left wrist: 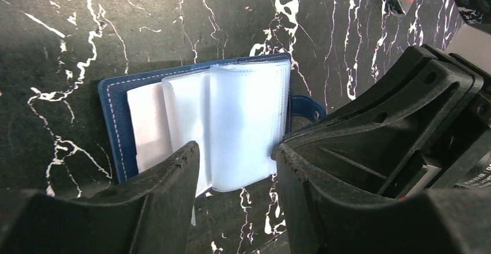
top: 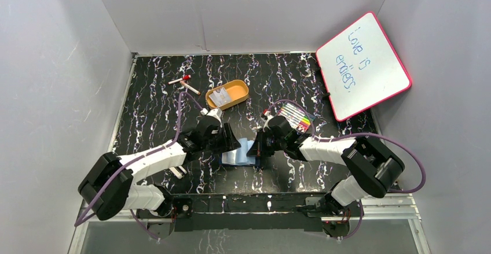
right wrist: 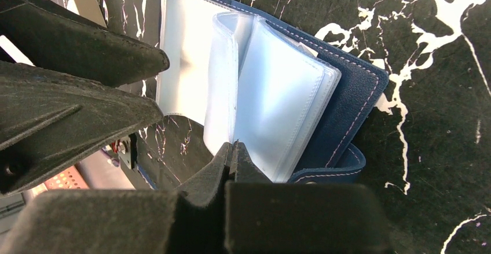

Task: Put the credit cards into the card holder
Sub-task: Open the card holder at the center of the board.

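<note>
Currently the small dark navy folding card holder [top: 237, 153] is found open at table centre, sleeves fanned. The left gripper [left wrist: 237, 167] is spread astride it; the right gripper [right wrist: 231, 150] is pressed together at a sleeve edge. Pale thin credit cards [top: 220, 96] are left in the orange oval tray [top: 239, 91]; one likely must be fetched next.

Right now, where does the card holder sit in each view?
Top external: card holder, just below centre.
Left wrist: centre, lying open.
Right wrist: upper centre, open.
Shared landmark: its snap tab, seen in both wrist views only.
</note>
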